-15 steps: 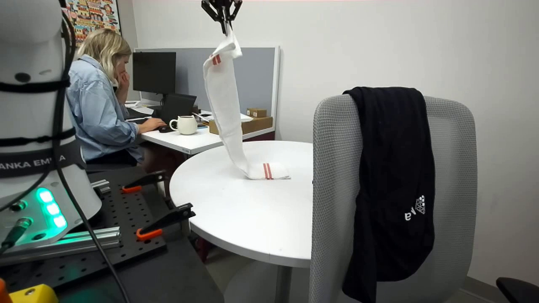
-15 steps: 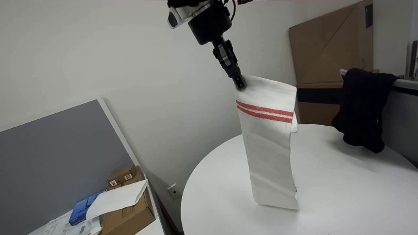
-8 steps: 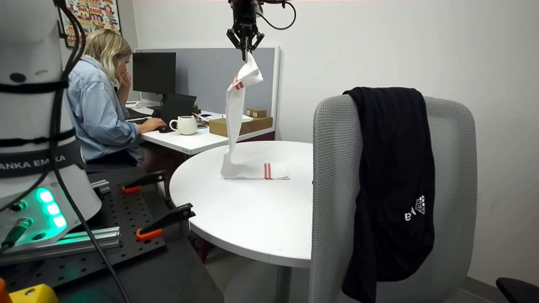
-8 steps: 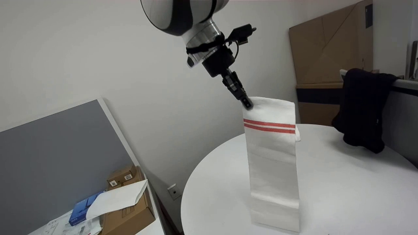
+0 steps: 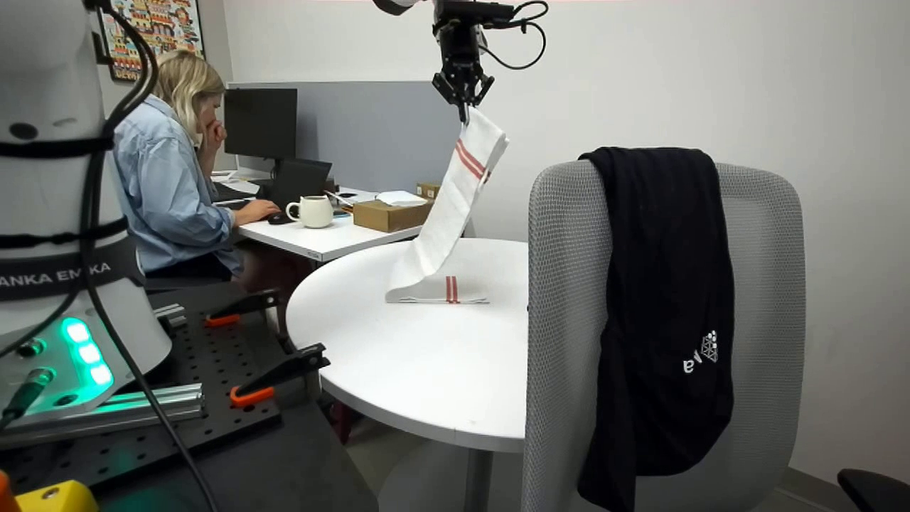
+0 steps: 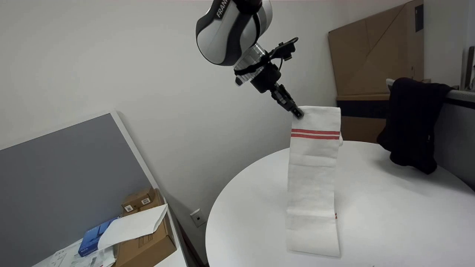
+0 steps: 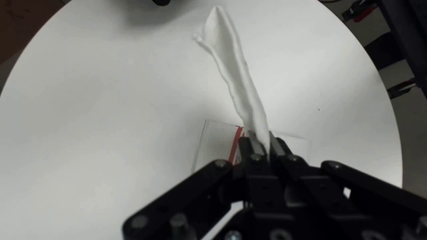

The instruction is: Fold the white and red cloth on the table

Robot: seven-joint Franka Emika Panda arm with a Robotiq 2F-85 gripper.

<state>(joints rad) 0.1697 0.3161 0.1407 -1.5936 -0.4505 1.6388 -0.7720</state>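
Round and white, the surface (image 5: 412, 363) carried one end of a thin white fabric cloth with red stripes (image 5: 444, 213); the black tool (image 5: 464, 116), pinching the cloth's raised end, had swung toward the lying one (a fold, probably, half-made).

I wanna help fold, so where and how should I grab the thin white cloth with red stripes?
With a grown-up's okay, I'd pinch the cloth at its free top corner, from the side opposite the black two-fingered gripper: that holds the raised end's other corner, and this one sticks out loose and thin.
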